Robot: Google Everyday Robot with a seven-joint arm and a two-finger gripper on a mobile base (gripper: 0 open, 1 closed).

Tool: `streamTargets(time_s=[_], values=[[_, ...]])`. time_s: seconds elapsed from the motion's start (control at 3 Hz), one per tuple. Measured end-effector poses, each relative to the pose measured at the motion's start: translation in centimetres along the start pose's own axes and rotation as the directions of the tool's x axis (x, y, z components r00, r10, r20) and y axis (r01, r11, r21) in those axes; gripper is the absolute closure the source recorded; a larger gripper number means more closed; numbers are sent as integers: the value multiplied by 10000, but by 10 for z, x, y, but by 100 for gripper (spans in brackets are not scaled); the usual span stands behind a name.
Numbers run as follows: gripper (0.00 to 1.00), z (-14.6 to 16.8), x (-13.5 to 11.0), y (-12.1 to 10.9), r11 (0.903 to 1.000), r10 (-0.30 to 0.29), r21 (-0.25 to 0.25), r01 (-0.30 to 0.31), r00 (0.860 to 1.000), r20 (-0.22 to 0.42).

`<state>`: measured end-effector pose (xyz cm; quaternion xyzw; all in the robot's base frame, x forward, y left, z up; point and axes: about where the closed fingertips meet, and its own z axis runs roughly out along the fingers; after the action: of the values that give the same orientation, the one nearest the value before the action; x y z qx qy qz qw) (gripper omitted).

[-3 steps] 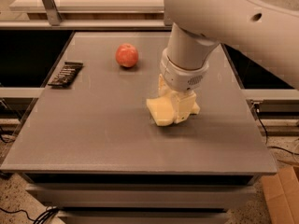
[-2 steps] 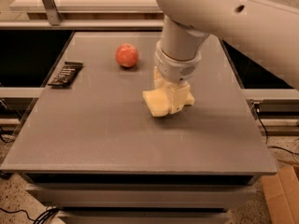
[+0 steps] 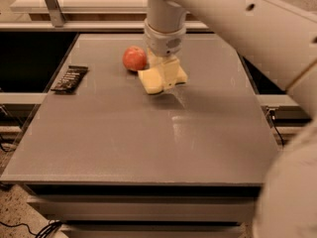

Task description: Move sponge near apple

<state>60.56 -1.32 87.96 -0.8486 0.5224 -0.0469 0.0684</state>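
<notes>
End effector [image 3: 166, 76], cream-coloured and pointing down from the thick white robot arm [image 3: 237, 19], sits in the upper middle of the frame, its fingers closed on the flat pale yellow foam sponge [image 3: 150, 81]. The sponge lies just beside the small round red-orange apple [image 3: 134, 58], to its lower right; whether they touch cannot be told. Both are over the far part of the grey flat-topped desk [image 3: 148, 143]. Well apart, at the desk's left edge, lies a flat black ridged rectangular object [image 3: 69, 78].
</notes>
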Motion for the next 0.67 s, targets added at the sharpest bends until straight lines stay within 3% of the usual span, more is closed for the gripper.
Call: streamTargets(time_s=[0.33, 0.67], values=[[100, 4, 5, -51, 9990, 361, 252, -366, 9992, 165], [100, 11, 14, -81, 9928, 1007, 597, -1040, 9934, 551]])
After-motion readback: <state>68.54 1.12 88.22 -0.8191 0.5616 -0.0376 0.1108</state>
